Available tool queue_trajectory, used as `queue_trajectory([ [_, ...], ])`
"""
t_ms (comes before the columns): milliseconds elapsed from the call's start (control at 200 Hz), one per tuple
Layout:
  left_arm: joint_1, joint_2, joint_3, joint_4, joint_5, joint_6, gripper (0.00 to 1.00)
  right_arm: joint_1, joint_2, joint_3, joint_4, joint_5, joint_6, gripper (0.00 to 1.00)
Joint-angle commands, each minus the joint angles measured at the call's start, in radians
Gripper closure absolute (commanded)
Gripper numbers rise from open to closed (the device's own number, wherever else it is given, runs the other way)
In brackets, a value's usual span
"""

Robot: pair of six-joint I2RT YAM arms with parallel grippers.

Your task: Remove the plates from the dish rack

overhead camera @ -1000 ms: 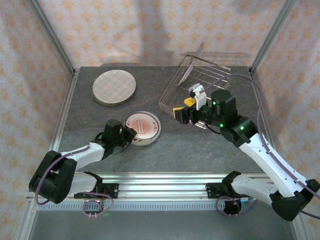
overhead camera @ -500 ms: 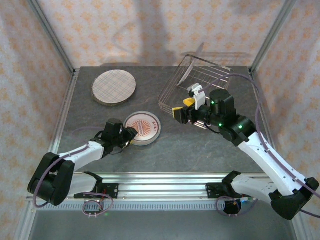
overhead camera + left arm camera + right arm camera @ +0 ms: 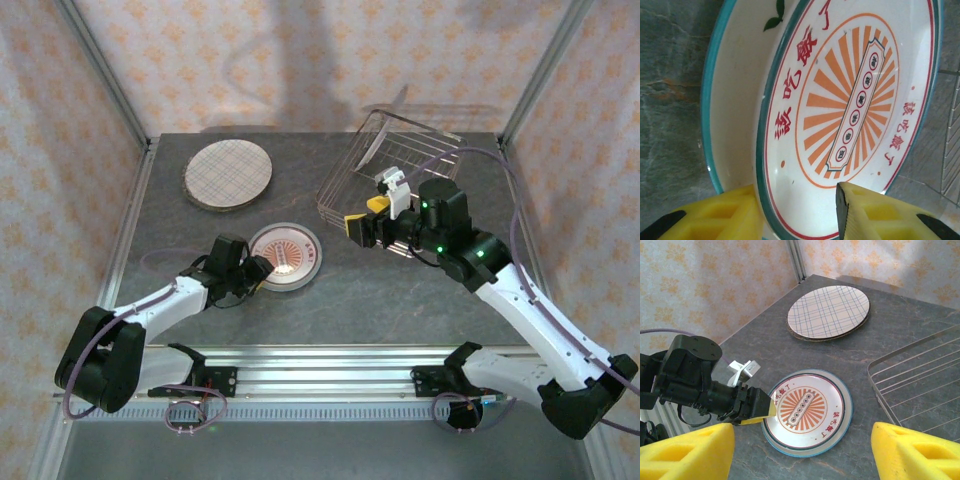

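A white plate with red characters and an orange sunburst [image 3: 286,256] [image 3: 850,100] [image 3: 807,410] lies on a teal-rimmed plate [image 3: 732,100] at the table's middle left. My left gripper [image 3: 256,270] [image 3: 800,215] [image 3: 762,410] is open, with one yellow finger [image 3: 720,215] outside the plate's near rim and the other [image 3: 880,215] over its face. A plaid plate [image 3: 228,174] [image 3: 829,312] tops a low stack at the far left. The wire dish rack [image 3: 395,165] [image 3: 920,380] stands at the far right. My right gripper [image 3: 372,226] [image 3: 802,452] hovers open beside the rack.
Patterned walls and metal posts [image 3: 100,70] enclose the dark stone table [image 3: 400,290]. A rail [image 3: 320,360] with both arm bases runs along the near edge. The rack's near wires [image 3: 950,150] lie just right of the stacked plates.
The left jaws have spread apart off the white plate's rim, and the plate rests flat on the one below. The right arm has not moved.
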Motion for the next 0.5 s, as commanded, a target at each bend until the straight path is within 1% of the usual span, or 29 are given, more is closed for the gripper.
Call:
queue_trajectory([
  [0, 0.007, 0.006, 0.039, -0.08, -0.041, 0.032, 0.58, 0.008, 0.001, 0.031, 0.038, -0.003, 0.016, 0.28],
  [270, 0.006, 0.015, 0.059, -0.135, -0.055, 0.042, 0.57, 0.007, -0.001, 0.03, 0.035, 0.005, 0.019, 0.28],
  [370, 0.003, 0.017, 0.08, -0.179, -0.067, 0.057, 0.57, 0.007, -0.003, 0.03, 0.034, 0.013, 0.02, 0.28],
  [495, -0.004, 0.014, 0.105, -0.222, -0.084, 0.067, 0.56, 0.008, -0.002, 0.035, 0.033, 0.051, 0.028, 0.28],
])
